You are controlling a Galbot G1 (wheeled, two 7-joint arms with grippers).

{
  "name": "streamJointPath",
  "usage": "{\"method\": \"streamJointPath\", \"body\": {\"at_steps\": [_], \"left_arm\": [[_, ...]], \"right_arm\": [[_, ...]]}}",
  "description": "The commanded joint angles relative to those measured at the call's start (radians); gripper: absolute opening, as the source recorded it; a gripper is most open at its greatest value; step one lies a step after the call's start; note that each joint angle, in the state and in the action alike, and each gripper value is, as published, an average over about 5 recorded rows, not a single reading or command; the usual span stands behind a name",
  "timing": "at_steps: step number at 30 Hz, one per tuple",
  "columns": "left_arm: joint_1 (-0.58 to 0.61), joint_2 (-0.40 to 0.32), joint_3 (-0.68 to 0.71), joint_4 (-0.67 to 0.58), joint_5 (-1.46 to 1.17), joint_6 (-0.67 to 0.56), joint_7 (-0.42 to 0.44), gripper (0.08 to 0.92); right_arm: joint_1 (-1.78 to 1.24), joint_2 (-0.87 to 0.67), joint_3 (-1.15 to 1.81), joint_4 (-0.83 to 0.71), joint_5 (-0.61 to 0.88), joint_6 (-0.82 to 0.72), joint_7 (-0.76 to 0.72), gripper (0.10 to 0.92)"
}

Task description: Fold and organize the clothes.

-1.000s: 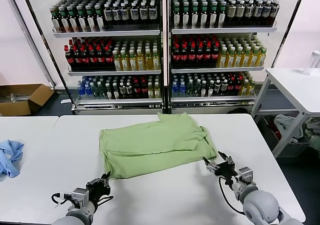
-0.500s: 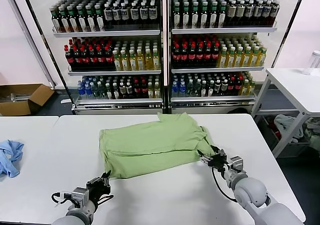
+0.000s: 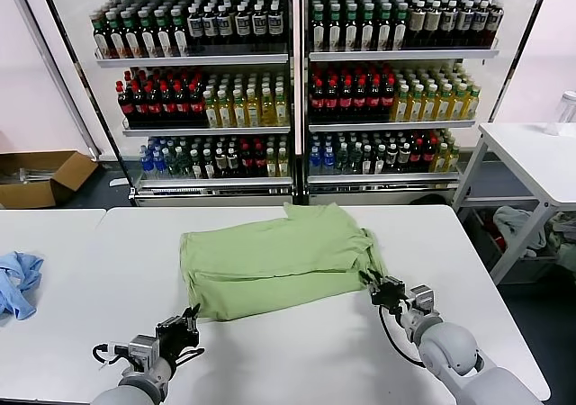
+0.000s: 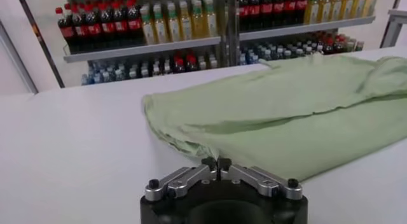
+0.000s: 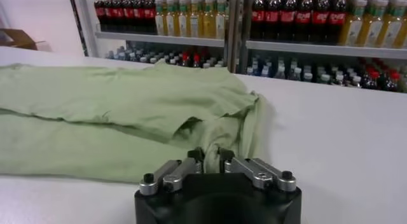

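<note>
Right claw [image 3: 378, 289] closing on green shirt's [image 3: 279, 256] near-right corner; left claw [image 3: 183, 325] closed on its near-left corner.

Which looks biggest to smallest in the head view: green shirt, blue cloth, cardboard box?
1. Light green fabric polo shirt
2. Brown cardboard box, farther back, so likely bigger than it looks
3. Light blue crumpled cloth, cut off by the frame edge

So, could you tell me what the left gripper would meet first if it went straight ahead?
Probably the near edge of the green polo shirt: the left gripper, shut, points at it, already holding its edge.
</note>
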Motion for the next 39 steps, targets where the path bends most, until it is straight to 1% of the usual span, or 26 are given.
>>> {"method": "streamJointPath", "body": {"at_steps": [1,5,9,16,22,26,31,39], "left_arm": [[-0.012,0.007,-0.004,0.012,0.0,-0.008,0.007,0.082],[0.002,0.023,-0.011,0.01,0.001,-0.014,0.008,0.082],[0.031,0.046,-0.022,-0.022,0.001,-0.006,-0.004,0.082],[0.108,0.073,-0.053,-0.102,0.035,0.049,-0.09,0.082],[0.205,0.078,-0.074,-0.134,0.088,0.061,-0.139,0.082],[0.281,0.066,-0.078,-0.157,0.123,0.056,-0.195,0.082],[0.377,0.045,-0.07,-0.176,0.164,0.027,-0.261,0.082],[0.48,0.027,-0.089,-0.181,0.173,-0.008,-0.348,0.082]], "right_arm": [[-0.045,-0.016,0.014,0.041,-0.003,-0.002,0.001,0.129],[-0.095,-0.054,0.036,0.112,-0.002,-0.009,0.017,0.119],[-0.15,-0.102,0.064,0.216,0.012,-0.031,0.052,0.119],[-0.288,-0.162,0.121,0.409,0.041,-0.094,0.125,0.119],[-0.462,-0.175,0.154,0.528,-0.002,-0.135,0.167,0.119],[-0.556,-0.166,0.155,0.566,-0.067,-0.118,0.176,0.119],[-0.607,-0.157,0.152,0.57,-0.122,-0.093,0.185,0.119],[-0.706,-0.157,0.164,0.579,-0.175,-0.056,0.199,0.119]]}}
